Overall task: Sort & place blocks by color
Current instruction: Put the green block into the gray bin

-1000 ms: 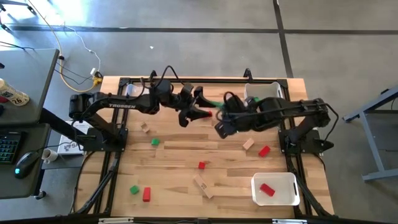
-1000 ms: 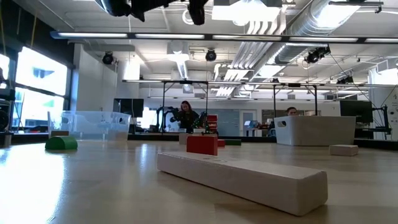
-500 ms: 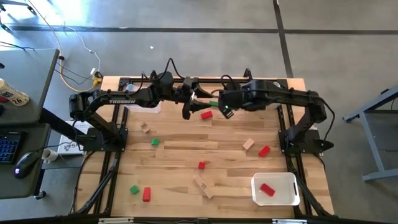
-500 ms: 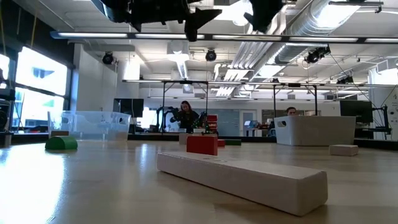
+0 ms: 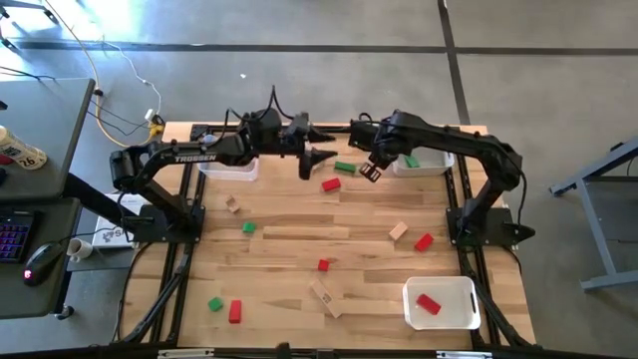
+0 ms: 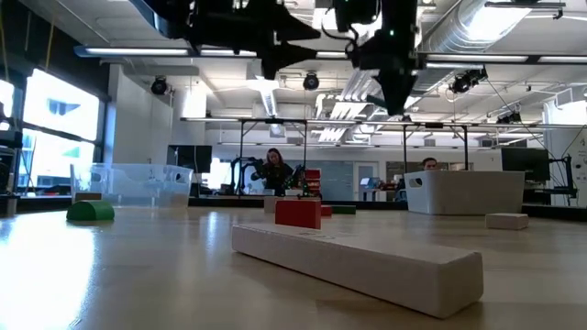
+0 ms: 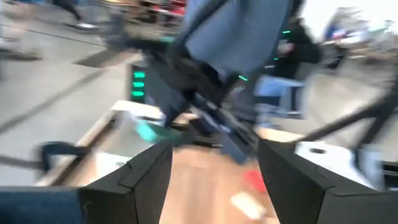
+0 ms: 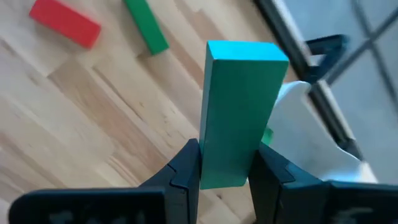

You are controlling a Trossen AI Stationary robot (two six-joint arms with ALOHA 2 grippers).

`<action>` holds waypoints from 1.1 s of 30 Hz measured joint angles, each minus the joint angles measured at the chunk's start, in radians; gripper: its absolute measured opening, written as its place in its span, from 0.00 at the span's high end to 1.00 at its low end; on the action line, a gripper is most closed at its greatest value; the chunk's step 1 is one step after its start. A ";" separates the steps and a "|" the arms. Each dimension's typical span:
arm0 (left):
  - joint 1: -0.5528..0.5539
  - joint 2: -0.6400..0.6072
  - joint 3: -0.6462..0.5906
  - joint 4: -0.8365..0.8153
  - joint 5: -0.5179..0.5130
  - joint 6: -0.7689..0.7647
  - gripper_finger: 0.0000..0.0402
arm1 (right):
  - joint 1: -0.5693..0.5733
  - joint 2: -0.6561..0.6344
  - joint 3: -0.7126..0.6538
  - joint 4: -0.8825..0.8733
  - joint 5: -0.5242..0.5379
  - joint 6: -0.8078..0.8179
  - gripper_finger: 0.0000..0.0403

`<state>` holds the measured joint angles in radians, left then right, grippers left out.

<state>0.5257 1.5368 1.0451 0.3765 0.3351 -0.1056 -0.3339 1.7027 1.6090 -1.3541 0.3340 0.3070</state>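
My right gripper (image 5: 373,166) hangs above the far middle of the table, shut on a green bar block (image 8: 239,112). My left gripper (image 5: 317,152) hovers just left of it, open, with its fingers (image 7: 149,171) apart and holding nothing. Below them a green bar (image 5: 345,167) and a red block (image 5: 331,184) lie flat on the table. More red, green and tan blocks are scattered toward the near edge, among them a long tan bar (image 6: 358,264). One red block (image 5: 429,303) lies in the near right white bin (image 5: 461,321). My right gripper pinches the green bar's lower end (image 8: 225,163) between its two fingers (image 8: 186,168). The bar runs on past the fingertips in line with the fingers. It is lifted clear of the table.
A white bin (image 5: 436,165) at the far right holds a green piece (image 5: 411,160). A clear bin (image 5: 227,166) sits at the far left under my left arm. People and desks show in the room beyond the table.
My right gripper has moved from the table's middle toward the far edge and right, nearing the far right white bin. My left gripper has drawn back toward the far edge and stays open. The blocks on the table have not moved.
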 joint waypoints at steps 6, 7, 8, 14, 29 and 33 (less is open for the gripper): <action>0.024 0.000 0.000 -0.030 -0.173 0.082 0.45 | -0.106 0.000 -0.109 0.125 -0.127 -0.107 0.81; 0.027 0.000 0.000 -0.037 -0.197 0.091 0.45 | -0.122 0.000 -0.120 0.132 -0.136 -0.117 0.81; 0.031 0.000 0.000 -0.049 -0.219 0.100 0.45 | -0.137 0.000 -0.128 0.131 -0.140 -0.127 0.81; 0.052 0.000 0.000 -0.126 -0.389 0.156 0.45 | -0.228 0.000 -0.137 0.154 -0.145 -0.172 0.81; 0.173 0.000 0.000 -0.140 -0.559 0.334 0.45 | -0.436 0.000 -0.137 0.178 -0.187 -0.021 0.81; 0.215 0.000 0.000 -0.140 -0.560 0.328 0.45 | -0.459 -0.001 -0.144 0.158 -0.198 0.037 0.81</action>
<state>0.7408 1.5368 1.0451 0.2363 -0.2248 0.2226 -0.7925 1.7020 1.4646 -1.1965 0.1360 0.3436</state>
